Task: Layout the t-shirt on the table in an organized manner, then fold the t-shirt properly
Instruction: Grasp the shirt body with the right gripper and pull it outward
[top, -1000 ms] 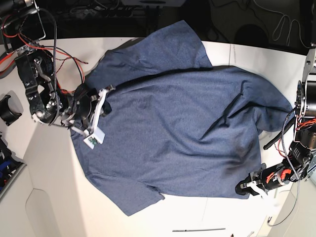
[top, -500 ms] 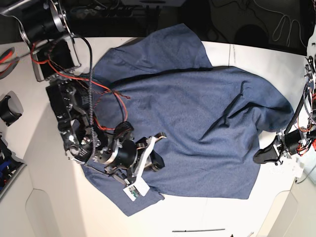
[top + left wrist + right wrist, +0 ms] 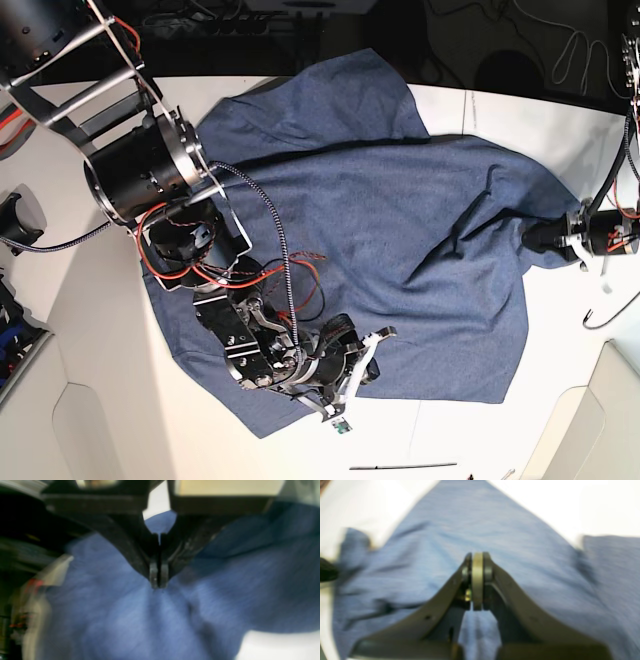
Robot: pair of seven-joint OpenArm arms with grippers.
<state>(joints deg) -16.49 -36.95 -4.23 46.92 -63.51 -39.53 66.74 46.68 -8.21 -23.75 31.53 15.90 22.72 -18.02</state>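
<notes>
Shirt count is one: a single t-shirt lies spread and wrinkled across the table, plain side up. Two arms work it. The left gripper has its jaws pressed together, moving empty above the shirt's edge. The right gripper hangs over the shirt with jaws pressed together; whether cloth is caught there, I cannot tell.

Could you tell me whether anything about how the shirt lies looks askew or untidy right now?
Yes. The t-shirt lies unevenly on the table: creases run across its middle, its far sleeve reaches past the tabletop's far edge, and the hem side near the left gripper is bunched rather than flat.
</notes>
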